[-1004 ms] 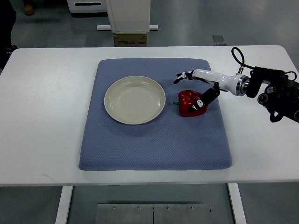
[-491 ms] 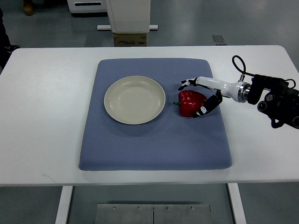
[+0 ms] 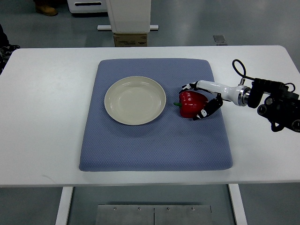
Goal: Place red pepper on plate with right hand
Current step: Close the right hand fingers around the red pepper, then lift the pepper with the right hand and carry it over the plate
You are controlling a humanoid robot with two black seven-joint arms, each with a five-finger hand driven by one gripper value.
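Over the last second we see the right hand (image 3: pixel 199 101) drop and clamp its fingers (image 3: pixel 205 112) round the red pepper (image 3: pixel 191 103), still on the blue mat (image 3: pixel 154 140) beside the empty plate (image 3: pixel 135 100); lift comes next.

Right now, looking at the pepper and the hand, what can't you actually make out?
- Top view: whether the right hand grips the red pepper firmly; fingers too small.
- Pepper's underside and far-right side, hidden by the hand.
- Left hand: out of view.
- Plate: fully visible.
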